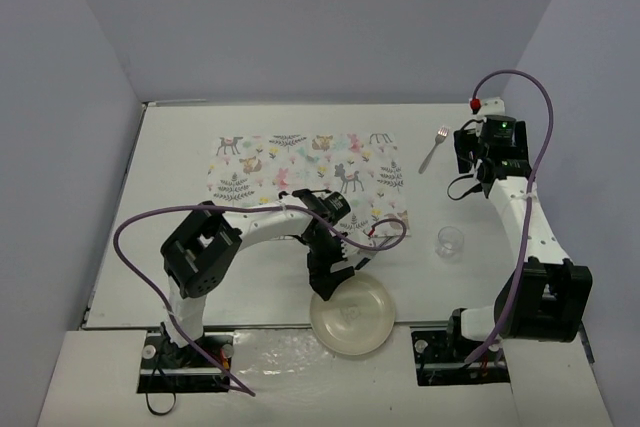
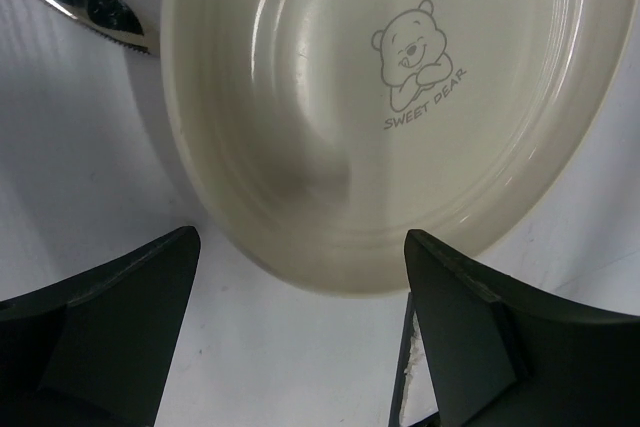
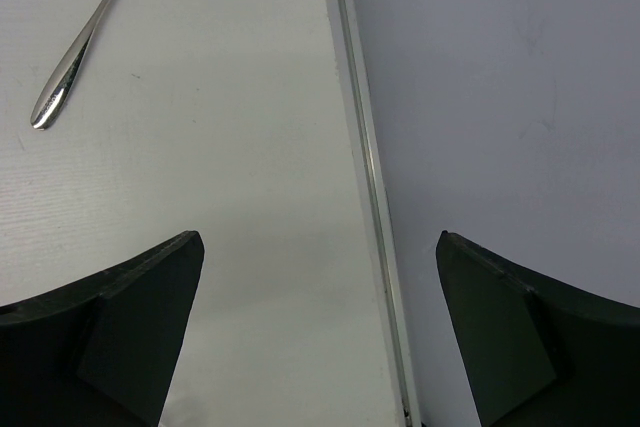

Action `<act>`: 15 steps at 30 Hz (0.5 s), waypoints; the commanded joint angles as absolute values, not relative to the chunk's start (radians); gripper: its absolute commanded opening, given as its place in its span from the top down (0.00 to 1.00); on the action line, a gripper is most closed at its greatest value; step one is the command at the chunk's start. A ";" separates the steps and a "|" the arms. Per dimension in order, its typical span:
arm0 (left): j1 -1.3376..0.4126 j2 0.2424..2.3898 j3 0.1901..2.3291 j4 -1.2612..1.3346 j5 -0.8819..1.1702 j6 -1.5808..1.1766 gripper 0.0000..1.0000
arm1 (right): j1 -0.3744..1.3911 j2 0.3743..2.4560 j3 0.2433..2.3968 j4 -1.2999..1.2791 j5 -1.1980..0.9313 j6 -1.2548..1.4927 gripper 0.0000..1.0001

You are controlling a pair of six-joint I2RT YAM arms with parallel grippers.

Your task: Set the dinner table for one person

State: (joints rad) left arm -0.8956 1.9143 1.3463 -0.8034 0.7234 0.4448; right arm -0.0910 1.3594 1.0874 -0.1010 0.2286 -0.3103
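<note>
Nearest me, a cream bowl [image 1: 352,315] with a little bear printed inside sits at the near edge of the bench [image 1: 180,147], just in front of the placemat. The left end effector [image 1: 328,287] hangs over its rim with the fingers [image 2: 120,327] wide apart and nothing between them but air. The wrist view shows the rim lying across the gap and one finger tip on the outside of it, the other on the inside. A serrated knife blade [image 2: 80,2] lies just beside the bowl. I'd say the bowl is the step in hand, a grasp being lined up and not yet made. The next move calls for keeping 1 finger inside the rim and 1 outside, closing, then carrying the bowl onto the animal-print placemat [image 1: 310,177], which lies flat and bare mid-bench.

Further right a clear glass [image 1: 450,241] stands upright on the bench, apart from the placemat. At the far right the fork [image 1: 434,148] lies off the placemat, and the right end effector [image 1: 468,157] waits near it by the bench's right edge, fingers [image 3: 120,327] apart and empty; the fork looks like its job
</note>
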 commanded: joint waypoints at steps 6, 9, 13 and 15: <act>-0.918 1.974 1.377 -0.756 0.730 0.443 0.23 | -0.095 1.319 1.072 -0.021 0.261 -0.307 0.00; -0.931 2.003 1.388 -0.745 0.713 0.432 0.24 | -0.095 1.320 1.066 -0.021 0.255 -0.309 0.00; -0.947 2.048 1.399 -0.725 0.687 0.422 0.27 | -0.094 1.318 1.055 -0.019 0.251 -0.314 0.00; -0.960 2.068 1.399 -0.715 0.666 0.411 0.35 | -0.095 1.314 1.049 -0.016 0.253 -0.321 0.00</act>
